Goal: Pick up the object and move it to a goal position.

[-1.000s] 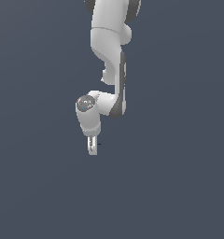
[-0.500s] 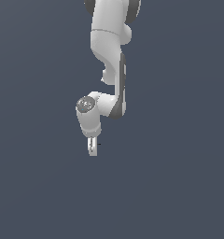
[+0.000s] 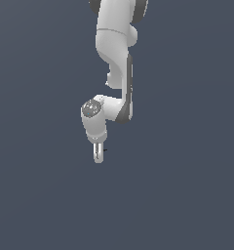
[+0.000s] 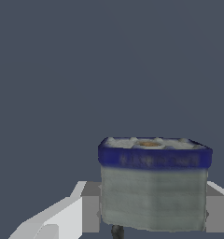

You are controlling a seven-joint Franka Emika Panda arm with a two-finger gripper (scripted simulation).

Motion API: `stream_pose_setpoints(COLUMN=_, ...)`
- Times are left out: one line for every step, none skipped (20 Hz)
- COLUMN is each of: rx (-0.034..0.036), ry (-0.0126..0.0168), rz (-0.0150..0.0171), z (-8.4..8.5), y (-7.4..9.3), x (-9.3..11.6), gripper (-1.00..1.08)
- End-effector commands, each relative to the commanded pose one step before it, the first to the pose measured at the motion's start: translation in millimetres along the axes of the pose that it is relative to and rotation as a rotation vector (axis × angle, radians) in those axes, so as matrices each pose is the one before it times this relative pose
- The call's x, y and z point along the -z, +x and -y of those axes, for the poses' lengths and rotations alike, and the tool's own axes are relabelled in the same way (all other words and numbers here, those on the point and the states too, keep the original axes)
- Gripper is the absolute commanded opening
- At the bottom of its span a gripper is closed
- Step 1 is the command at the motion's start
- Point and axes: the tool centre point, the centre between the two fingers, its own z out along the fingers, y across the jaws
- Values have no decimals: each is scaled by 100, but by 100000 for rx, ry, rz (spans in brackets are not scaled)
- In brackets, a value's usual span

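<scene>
The object point(image 4: 153, 186) is a small block with a greyish body and a dark-blue band round its top. In the wrist view it sits between my two white fingers point(image 4: 72, 214), which press on its sides. My gripper point(image 3: 98, 156) hangs straight down from the white arm near the middle of the exterior view and is shut on the object. There the object shows only as a tiny dark speck point(image 3: 103, 149) beside the fingers. The gripper point(image 4: 151, 219) holds it over a plain dark grey surface.
The white Panda arm point(image 3: 116, 53) reaches down from the top of the exterior view. A uniform dark grey-blue ground point(image 3: 187, 195) fills both views. No goal marker or other object shows.
The wrist and gripper have shifted slightly toward the exterior view's right, still holding the object. The height looks about the same.
</scene>
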Motion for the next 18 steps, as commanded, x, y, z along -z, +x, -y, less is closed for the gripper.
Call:
stream_pose_setpoints(rx=137, ry=145, rz=16, z=256, y=-909, x=672, gripper=-100)
stream_pose_setpoints(rx=0, ry=0, rz=0, z=109, y=-476, x=350, gripper=-100)
stream_pose_setpoints(rx=0, ry=0, rz=0, z=123, y=-536, x=395, gripper=-100)
stream_pose_setpoints(rx=0, ry=0, rz=0, z=137, y=-595, x=439, gripper=-100)
stream_pose_setpoints(rx=0, ry=0, rz=0, z=152, y=-653, x=483, gripper=-100)
stream_pose_setpoints(rx=0, ry=0, rz=0, z=166, y=-711, x=526, gripper=-100)
stream_pose_setpoints(rx=-57, ry=-39, rz=5, z=177, y=-734, x=545, gripper=-100)
stream_pose_setpoints(rx=0, ry=0, rz=0, z=195, y=-826, x=613, gripper=-100)
stream_pose_setpoints(rx=0, ry=0, rz=0, z=210, y=-883, x=657, gripper=-100)
stream_pose_setpoints(rx=0, ry=0, rz=0, z=225, y=-941, x=702, gripper=-100)
stream_pose_setpoints(rx=-33, ry=-25, rz=-55, z=239, y=-972, x=728, gripper=-100)
stream_pose_setpoints(rx=0, ry=0, rz=0, z=246, y=-1007, x=755, gripper=-100)
stream_pose_setpoints(rx=0, ry=0, rz=0, z=250, y=-1011, x=760, gripper=-100)
stream_pose_setpoints(rx=-21, ry=-12, rz=-65, z=253, y=-1004, x=756, gripper=-100)
stream_pose_setpoints(rx=0, ry=0, rz=0, z=255, y=-1010, x=761, gripper=-100)
stream_pose_setpoints(rx=0, ry=0, rz=0, z=258, y=-1008, x=761, gripper=-100)
stream_pose_setpoints(rx=-16, ry=-5, rz=-67, z=261, y=-1003, x=757, gripper=-100)
stream_pose_setpoints(rx=0, ry=0, rz=0, z=263, y=-998, x=755, gripper=-100)
